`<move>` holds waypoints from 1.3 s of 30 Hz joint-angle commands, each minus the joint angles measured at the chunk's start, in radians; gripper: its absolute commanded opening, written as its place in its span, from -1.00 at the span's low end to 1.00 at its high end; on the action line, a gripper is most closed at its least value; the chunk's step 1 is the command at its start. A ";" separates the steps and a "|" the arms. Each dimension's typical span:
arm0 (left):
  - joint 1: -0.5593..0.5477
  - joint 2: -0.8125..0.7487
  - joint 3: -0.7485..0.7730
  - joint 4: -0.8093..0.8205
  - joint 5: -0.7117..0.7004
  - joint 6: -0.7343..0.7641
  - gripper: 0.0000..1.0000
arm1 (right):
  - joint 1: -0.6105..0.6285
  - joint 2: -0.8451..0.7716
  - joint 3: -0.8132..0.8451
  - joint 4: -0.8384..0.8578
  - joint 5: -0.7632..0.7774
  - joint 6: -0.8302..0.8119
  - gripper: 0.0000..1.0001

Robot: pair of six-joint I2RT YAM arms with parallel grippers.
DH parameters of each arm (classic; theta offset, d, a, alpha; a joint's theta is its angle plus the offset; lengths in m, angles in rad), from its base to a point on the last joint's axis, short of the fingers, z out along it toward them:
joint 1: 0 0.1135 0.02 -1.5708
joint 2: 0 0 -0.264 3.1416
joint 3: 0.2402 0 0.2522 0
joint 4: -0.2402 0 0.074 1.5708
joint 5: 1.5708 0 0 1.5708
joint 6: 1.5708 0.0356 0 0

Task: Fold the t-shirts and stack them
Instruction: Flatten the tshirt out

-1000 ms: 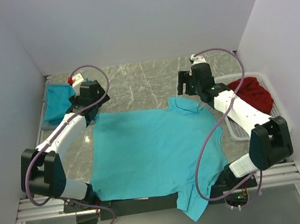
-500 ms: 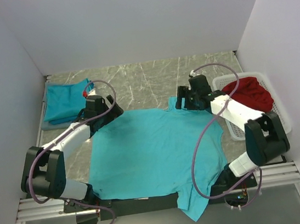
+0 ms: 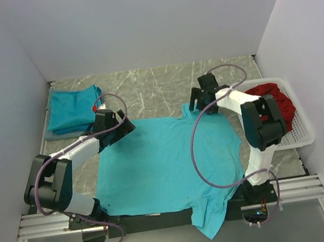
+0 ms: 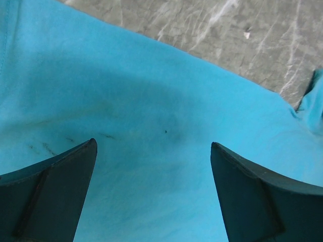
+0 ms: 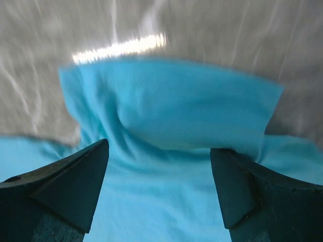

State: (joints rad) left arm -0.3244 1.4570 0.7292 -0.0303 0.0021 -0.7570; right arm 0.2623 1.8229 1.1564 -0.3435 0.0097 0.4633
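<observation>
A turquoise t-shirt [image 3: 167, 159] lies spread flat on the marble table, its near sleeve hanging over the front edge. A second t-shirt [image 3: 75, 107] lies folded at the back left. My left gripper [image 3: 124, 127] is open and empty, low over the spread shirt's far left edge; in the left wrist view [image 4: 153, 143] only smooth cloth [image 4: 151, 101] shows between the fingers. My right gripper [image 3: 198, 102] is open and empty over the far right sleeve [image 5: 171, 101], which is folded up; in the right wrist view [image 5: 159, 146] the fingers straddle it.
A white basket [image 3: 304, 133] at the right edge holds a dark red cloth [image 3: 275, 99]. Bare marble table [image 3: 152, 89] lies behind the shirt. White walls close in the back and both sides.
My left gripper has moved right and nearer, from beside the folded shirt onto the spread shirt's far left edge. My right arm has folded in, with its gripper lowered over the sleeve.
</observation>
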 commanded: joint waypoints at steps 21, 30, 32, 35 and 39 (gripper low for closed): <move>-0.001 -0.026 -0.022 0.064 0.038 -0.013 0.99 | -0.032 -0.094 0.046 -0.048 -0.011 -0.074 0.75; -0.001 0.040 -0.008 0.092 0.058 -0.024 0.99 | -0.032 0.029 0.088 -0.112 0.013 -0.071 0.75; -0.001 0.058 -0.004 0.099 0.065 -0.024 0.99 | -0.035 0.070 0.115 -0.144 0.024 -0.069 0.75; -0.001 0.091 0.012 0.099 0.072 -0.019 0.99 | -0.038 0.133 0.175 -0.205 0.042 -0.074 0.72; 0.001 0.131 0.039 0.096 0.084 -0.013 0.99 | -0.051 0.185 0.242 -0.253 0.039 -0.072 0.64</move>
State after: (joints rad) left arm -0.3241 1.5558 0.7349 0.0452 0.0593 -0.7723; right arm 0.2245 1.9671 1.3552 -0.5373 0.0319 0.3958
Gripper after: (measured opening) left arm 0.995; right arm 0.813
